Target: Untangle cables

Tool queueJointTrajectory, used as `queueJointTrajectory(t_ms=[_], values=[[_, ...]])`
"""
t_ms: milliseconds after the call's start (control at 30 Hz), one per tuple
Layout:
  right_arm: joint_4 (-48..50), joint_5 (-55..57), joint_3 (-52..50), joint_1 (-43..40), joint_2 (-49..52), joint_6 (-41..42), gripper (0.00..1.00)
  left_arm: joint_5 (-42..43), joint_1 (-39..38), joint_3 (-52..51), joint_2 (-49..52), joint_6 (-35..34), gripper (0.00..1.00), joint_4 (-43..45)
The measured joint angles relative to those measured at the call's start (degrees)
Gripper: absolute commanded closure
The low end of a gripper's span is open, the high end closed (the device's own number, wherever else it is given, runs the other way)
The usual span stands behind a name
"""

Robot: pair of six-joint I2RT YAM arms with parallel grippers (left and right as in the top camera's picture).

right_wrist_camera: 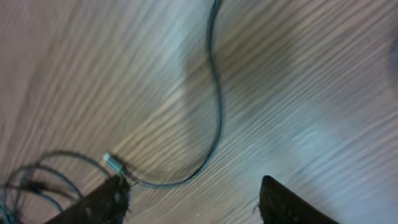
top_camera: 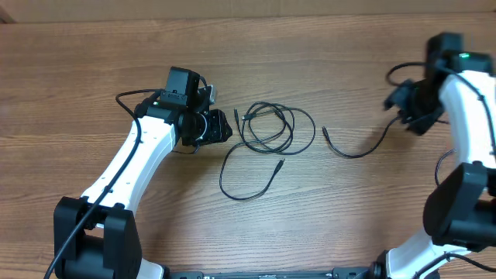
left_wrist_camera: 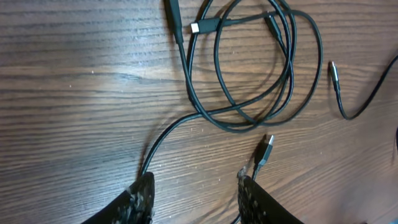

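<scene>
Thin black looped cables [top_camera: 271,132], frame centre, brown wooden counter [top_camera: 93,62]; lone black cord [top_camera: 353,155] apart, centre-right. My right fingers [right_wrist_camera: 283,202] released, empty; left fingers [left_wrist_camera: 140,196] parted, strand beside one tip. Best: pinch single strand, draw slowly clear.

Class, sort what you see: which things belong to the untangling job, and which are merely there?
Job: looped cable; short cable.
Merely there: table; arm wires.
</scene>
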Motion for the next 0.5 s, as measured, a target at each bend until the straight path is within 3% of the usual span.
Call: queueJointTrajectory(t_ms=[200, 300, 400, 500], values=[[9.3, -1.4, -11.6, 9.0, 0.0, 9.7, 0.34, 0.0, 0.0, 0.0, 0.0, 0.0, 0.57, 0.0], [14.2, -1.5, -15.5, 13.0, 0.0, 10.6, 0.31, 0.0, 0.0, 0.0, 0.0, 0.0, 0.57, -0.1], [19.5, -1.7, -17.0, 16.6, 0.1, 2.1, 0.22, 0.0, 0.0, 0.0, 0.0, 0.0, 0.57, -0.1], [20.4, -1.6, -17.0, 19.5, 0.1, -11.8, 0.17, 0.0, 0.0, 0.0, 0.0, 0.0, 0.57, -0.1]])
